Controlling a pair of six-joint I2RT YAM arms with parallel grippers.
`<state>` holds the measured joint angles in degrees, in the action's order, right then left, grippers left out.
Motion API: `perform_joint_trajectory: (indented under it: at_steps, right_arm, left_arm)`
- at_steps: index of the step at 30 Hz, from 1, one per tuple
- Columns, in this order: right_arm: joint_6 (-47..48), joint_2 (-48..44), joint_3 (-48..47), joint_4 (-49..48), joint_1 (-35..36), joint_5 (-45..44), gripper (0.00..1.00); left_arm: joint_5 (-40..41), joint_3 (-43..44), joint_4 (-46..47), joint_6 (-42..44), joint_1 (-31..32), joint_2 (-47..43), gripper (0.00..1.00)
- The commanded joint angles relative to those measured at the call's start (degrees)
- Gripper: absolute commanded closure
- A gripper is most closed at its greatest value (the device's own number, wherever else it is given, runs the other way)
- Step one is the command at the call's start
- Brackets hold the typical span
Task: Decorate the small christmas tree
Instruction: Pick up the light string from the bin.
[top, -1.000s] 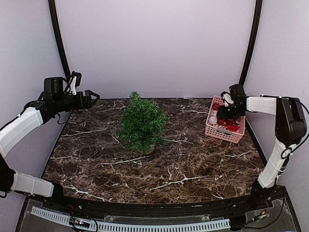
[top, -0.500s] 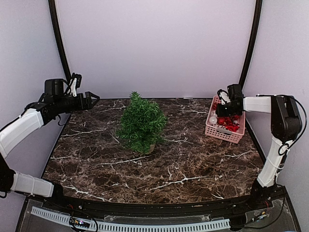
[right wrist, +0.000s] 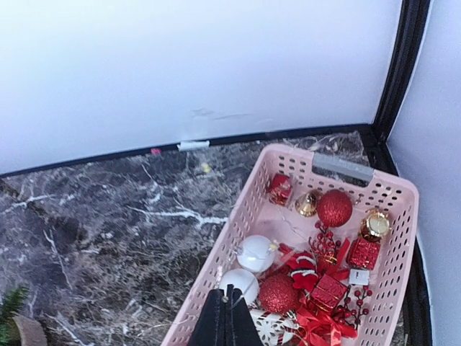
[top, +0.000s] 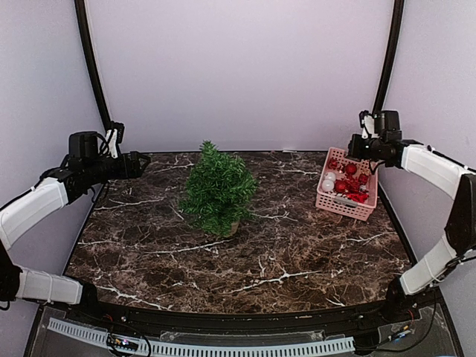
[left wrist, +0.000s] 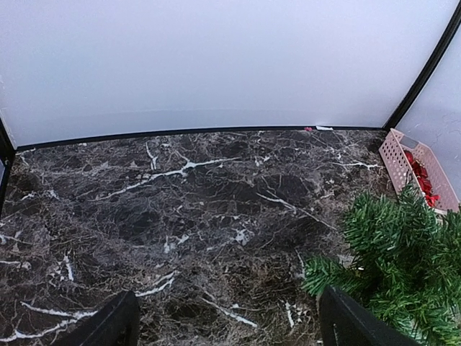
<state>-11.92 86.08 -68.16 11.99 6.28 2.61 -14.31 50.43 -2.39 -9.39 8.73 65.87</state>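
The small christmas tree [top: 218, 186], bushy and dark green, stands left of the table's middle; its branches [left wrist: 403, 267] show beside my left gripper's right finger. A pink basket [top: 346, 208] at the back right holds red, white and gold ornaments. My right gripper [top: 355, 147] hovers over the basket's far end, shut [right wrist: 229, 292], with a thin thread pinched at its tips. A white ball [right wrist: 241, 277] just beyond them lies in the basket. My left gripper [top: 138, 162] is open and empty [left wrist: 230, 324] at the back left, above the table.
Dark marble table [top: 245, 253] with walls close on three sides and black corner posts [top: 387, 67]. The basket [right wrist: 252, 202] sits near the right wall. Another white ball [right wrist: 257, 252], red balls and a gold bell [right wrist: 310, 204] lie inside it.
My right gripper shut inside the basket, then rose and drew back toward the right wall. The left gripper turned slightly and dropped a little.
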Motion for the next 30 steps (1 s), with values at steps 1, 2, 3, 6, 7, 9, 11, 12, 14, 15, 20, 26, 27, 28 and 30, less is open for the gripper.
perform_joint_trajectory:
  at_steps: [1,2,3,6,7,9,11,12,14,15,20,26,27,28,30]
  right_arm:
    - [-5.10,-7.28,2.29,-4.85,0.22,0.38,1.00]
    - [-5.81,-9.02,3.15,-5.89,0.30,0.86,1.00]
    - [-6.40,-10.98,3.59,-6.30,0.38,1.19,1.00]
    - [-6.91,-14.37,0.52,-2.62,0.70,2.62,1.00]
    - [-6.48,-15.50,-0.64,-1.35,0.81,2.72,1.00]
    - [-5.59,-17.85,-2.98,0.32,0.83,2.90,1.00]
    - [-4.78,-19.17,-6.12,2.06,0.88,3.79,1.00]
    - [-4.68,-19.15,-7.88,3.08,0.92,4.58,1.00]
    - [-4.93,-18.76,-11.76,4.94,0.91,6.31,1.00]
    - [-5.23,-18.49,-13.28,5.40,0.92,7.45,1.00]
    - [-8.27,-18.07,-18.55,4.07,0.92,12.76,1.00]
    - [-13.25,-17.26,-24.94,-0.14,1.01,20.32,1.00]
    - [-14.09,-17.11,-25.53,-0.93,1.01,21.41,1.00]
    - [-15.50,-17.09,-25.70,-1.98,0.99,22.53,1.00]
    - [-17.50,-17.18,-25.47,-4.70,1.33,24.32,1.00]
  left_arm:
    - [-0.35,3.31,-3.34,0.63,-0.06,-0.93,0.13]
    - [-1.66,4.05,-3.59,0.35,0.14,-2.37,0.13]
    - [-2.25,4.05,-3.15,0.16,0.23,-3.27,0.13]
    - [-3.24,1.78,0.04,0.97,0.76,-8.09,0.12]
    - [-3.04,1.82,0.07,1.55,0.89,-8.72,0.12]
    - [-3.32,2.74,-0.96,2.57,1.57,-10.17,0.12]
    - [-3.69,2.90,-0.78,2.91,2.54,-11.96,0.12]
    - [-4.04,2.82,-0.43,2.87,3.27,-13.21,0.12]
    - [-3.80,2.74,0.04,2.20,5.02,-14.58,0.12]
    - [-3.12,2.91,0.00,1.93,5.97,-14.87,0.12]
    - [-0.22,3.74,2.07,-1.95,16.11,-13.94,0.12]
    - [3.58,11.17,4.27,-3.52,28.85,-6.27,0.13]
    - [5.19,13.48,4.30,-3.31,31.73,-4.19,0.13]
    - [5.66,14.70,4.56,-3.08,33.12,-3.21,0.13]
    - [5.81,18.81,5.99,-2.98,36.40,-0.11,0.13]
